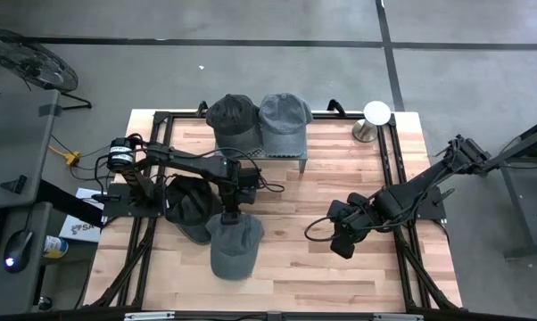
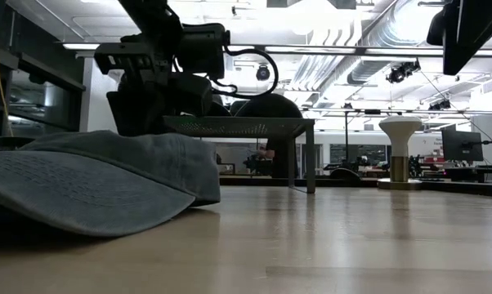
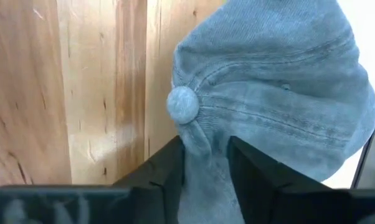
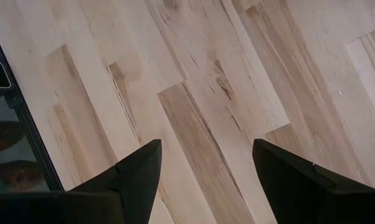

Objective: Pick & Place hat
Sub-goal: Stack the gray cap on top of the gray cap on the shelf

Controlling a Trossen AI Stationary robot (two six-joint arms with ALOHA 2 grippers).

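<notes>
A grey-blue hat (image 1: 235,248) lies on the wooden table near the middle, its brim toward the near edge; the low view shows its brim and crown flat on the wood (image 2: 99,180). My left gripper (image 1: 229,217) stands over the far part of its crown, closing on the cloth (image 3: 206,146) just beside the top button (image 3: 182,104). A dark hat (image 1: 190,205) lies on the table to its left. My right gripper (image 1: 342,242) hangs open above bare wood (image 4: 206,155) at the right, apart from every hat. My left gripper is closing its two fingers on a raised fold of the crown cloth (image 3: 206,163), right next to the top button. The fingers come from above, slanting down. The hat still lies on the table, its brim flat on the wood.
A metal mesh rack (image 1: 291,156) at the far side carries a dark hat (image 1: 233,120) and a grey hat (image 1: 285,118); its legs show in the low view (image 2: 310,163). A white-topped stand (image 1: 375,118) is at the far right. Black frame rails (image 1: 389,160) border the table.
</notes>
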